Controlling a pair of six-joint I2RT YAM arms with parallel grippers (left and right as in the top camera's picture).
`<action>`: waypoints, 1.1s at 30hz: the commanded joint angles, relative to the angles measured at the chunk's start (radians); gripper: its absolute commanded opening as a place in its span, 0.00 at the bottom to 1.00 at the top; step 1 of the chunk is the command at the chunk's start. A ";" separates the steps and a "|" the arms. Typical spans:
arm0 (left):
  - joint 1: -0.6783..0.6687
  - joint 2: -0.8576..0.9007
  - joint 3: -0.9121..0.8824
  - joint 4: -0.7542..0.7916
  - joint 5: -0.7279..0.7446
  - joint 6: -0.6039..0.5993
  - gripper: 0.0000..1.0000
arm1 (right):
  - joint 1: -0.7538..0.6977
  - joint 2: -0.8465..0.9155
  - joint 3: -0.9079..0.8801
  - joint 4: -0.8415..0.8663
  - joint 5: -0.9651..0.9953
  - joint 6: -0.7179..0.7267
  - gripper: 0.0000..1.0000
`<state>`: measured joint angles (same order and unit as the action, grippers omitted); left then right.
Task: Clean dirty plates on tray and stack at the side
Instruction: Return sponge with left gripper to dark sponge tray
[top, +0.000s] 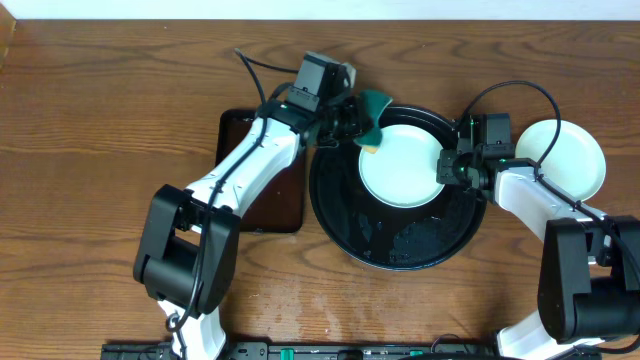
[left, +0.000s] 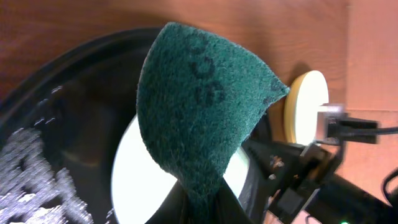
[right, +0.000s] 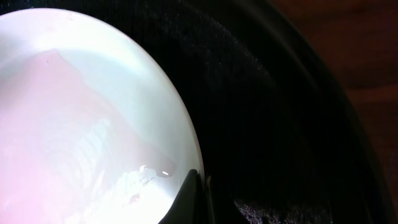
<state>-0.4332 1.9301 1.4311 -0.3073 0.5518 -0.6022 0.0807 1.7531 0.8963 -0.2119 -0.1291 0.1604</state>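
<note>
The round black tray (top: 345, 215) sits mid-table, with water on its floor. A pale plate (top: 400, 165) lies over its upper half. My right gripper (top: 447, 168) is shut on that plate's right rim. In the right wrist view the fingers (right: 194, 198) pinch the plate (right: 81, 124) edge, and a thin pinkish wet film covers its face. My left gripper (top: 362, 125) is shut on a green scouring pad (top: 374, 105) at the plate's upper left rim. In the left wrist view the pad (left: 199, 106) stands up over the plate (left: 140, 180).
Another pale plate (top: 565, 160) rests on the table right of the tray, behind my right arm; it appears yellowish (left: 308, 106) in the left wrist view. A dark brown rectangular tray (top: 285, 195) lies left of the black tray, partly under my left arm.
</note>
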 joint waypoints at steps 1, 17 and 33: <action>0.053 0.005 0.005 -0.049 0.014 0.034 0.08 | 0.006 0.000 -0.008 0.003 -0.003 0.011 0.01; 0.295 -0.151 0.005 -0.459 -0.336 0.273 0.08 | 0.006 0.000 -0.008 0.003 -0.003 0.011 0.02; 0.319 -0.136 -0.193 -0.357 -0.493 0.273 0.08 | 0.006 0.000 -0.008 0.000 -0.002 0.010 0.13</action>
<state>-0.1131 1.7885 1.2400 -0.6773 0.0860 -0.3393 0.0807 1.7531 0.8963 -0.2123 -0.1307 0.1703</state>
